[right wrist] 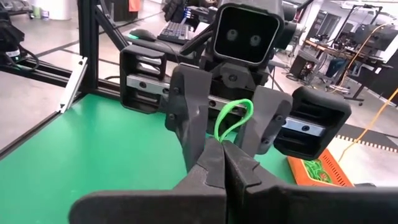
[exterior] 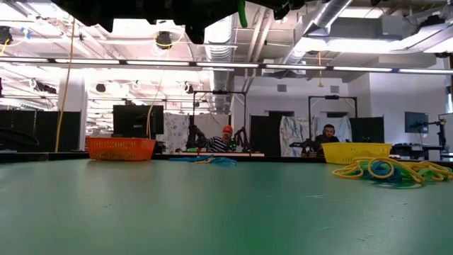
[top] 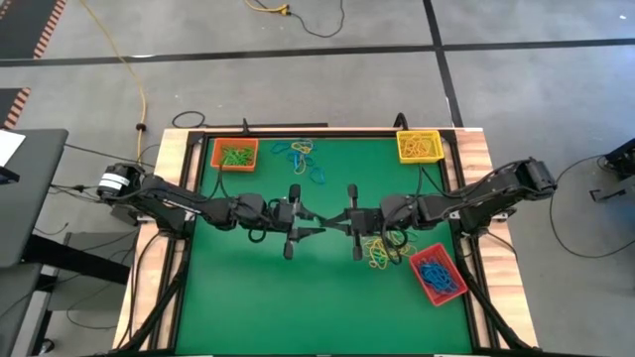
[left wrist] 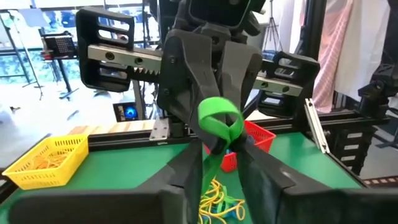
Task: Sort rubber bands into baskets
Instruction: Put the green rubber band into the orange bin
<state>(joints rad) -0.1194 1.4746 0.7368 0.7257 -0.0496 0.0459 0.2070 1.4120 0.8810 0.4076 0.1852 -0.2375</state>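
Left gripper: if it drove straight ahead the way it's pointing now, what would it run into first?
Probably the right gripper, facing it fingertip to fingertip above mid-table. The left gripper meets it at the green rubber band between them.

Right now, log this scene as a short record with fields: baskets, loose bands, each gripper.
orange basket: far left corner, green bands inside
yellow basket: far right corner, yellow bands inside
red basket: near right, blue bands inside
loose piles: one beside the orange basket, one beside the red basket
right gripper: mid-table, shut on green rubber band
left gripper: facing it, fingers around the same band
handover: under way
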